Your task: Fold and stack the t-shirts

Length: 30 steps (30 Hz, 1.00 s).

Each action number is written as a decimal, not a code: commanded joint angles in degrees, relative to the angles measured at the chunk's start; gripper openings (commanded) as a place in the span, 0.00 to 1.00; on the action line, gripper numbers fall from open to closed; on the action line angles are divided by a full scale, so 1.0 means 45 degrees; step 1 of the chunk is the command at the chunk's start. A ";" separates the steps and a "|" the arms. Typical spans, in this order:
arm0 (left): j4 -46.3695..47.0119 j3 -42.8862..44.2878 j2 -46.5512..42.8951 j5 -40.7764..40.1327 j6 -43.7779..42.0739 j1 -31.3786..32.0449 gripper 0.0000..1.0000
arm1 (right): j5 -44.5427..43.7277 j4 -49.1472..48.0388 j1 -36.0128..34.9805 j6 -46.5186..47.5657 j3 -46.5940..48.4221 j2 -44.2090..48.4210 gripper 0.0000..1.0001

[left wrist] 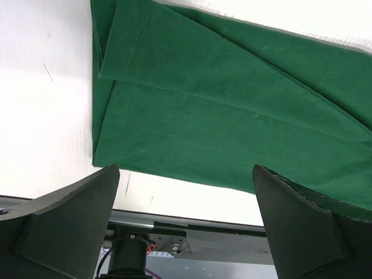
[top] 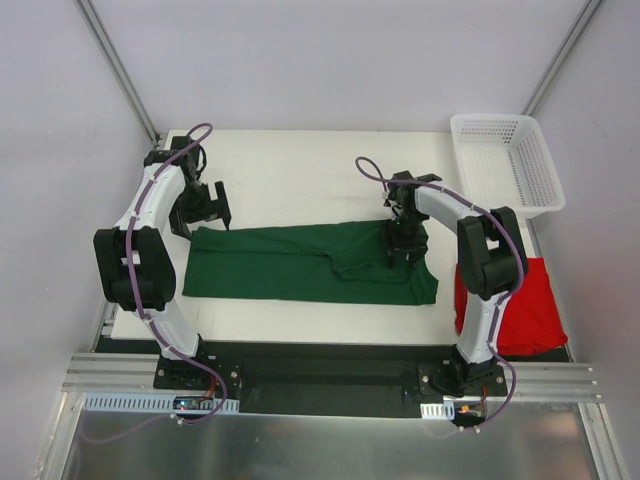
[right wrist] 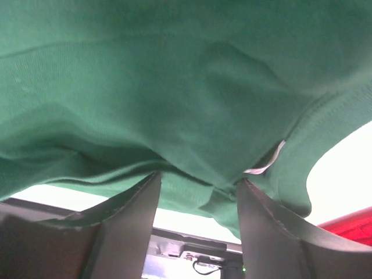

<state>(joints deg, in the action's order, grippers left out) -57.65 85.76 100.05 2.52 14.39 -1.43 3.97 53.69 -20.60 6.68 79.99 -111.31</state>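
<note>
One long, soft green shirt lies on the desk. Right gripper is part open at its bunched cloth; left gripper hangs open. Red shirt half hidden.

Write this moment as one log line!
left gripper: open, near green shirt | right gripper: part open, at green shirt | red shirt: aside

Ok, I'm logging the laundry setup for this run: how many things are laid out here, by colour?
green t-shirt: 1
red t-shirt: 1
white basket: 1
Total: 3
</note>
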 commanded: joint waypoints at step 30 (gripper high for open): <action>-0.0139 0.0065 -0.0319 0.0006 0.0122 0.0220 0.99 | 0.0720 0.0491 -0.0695 -0.0351 -0.0722 0.1258 0.50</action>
<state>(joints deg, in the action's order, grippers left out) -57.67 85.76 100.05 2.52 14.41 -1.06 6.48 55.18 -23.07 6.02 78.59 -108.92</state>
